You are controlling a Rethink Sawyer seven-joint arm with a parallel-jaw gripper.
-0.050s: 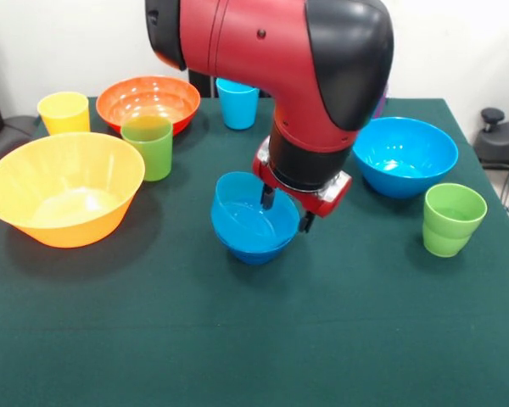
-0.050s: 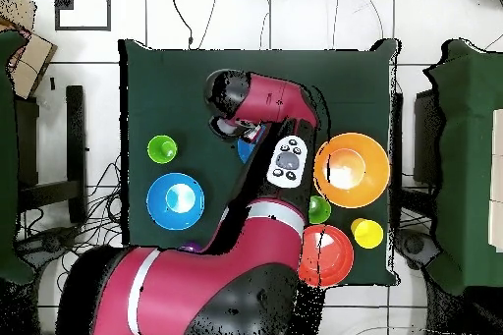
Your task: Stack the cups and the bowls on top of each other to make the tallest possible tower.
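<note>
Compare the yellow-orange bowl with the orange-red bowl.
The yellow-orange bowl is the bigger and deeper; the orange-red bowl is smaller and shallower. The yellow-orange one sits nearer the front view's camera; the orange-red one sits behind it, beside the yellow cup. Both stand upright and empty.

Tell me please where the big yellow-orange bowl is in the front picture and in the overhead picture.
Front view: the big yellow-orange bowl stands at the left side, in front of the yellow cup.
Overhead view: it is at the right side of the table, above the yellow cup.
Shared landmark: the orange-red bowl close by.
</note>
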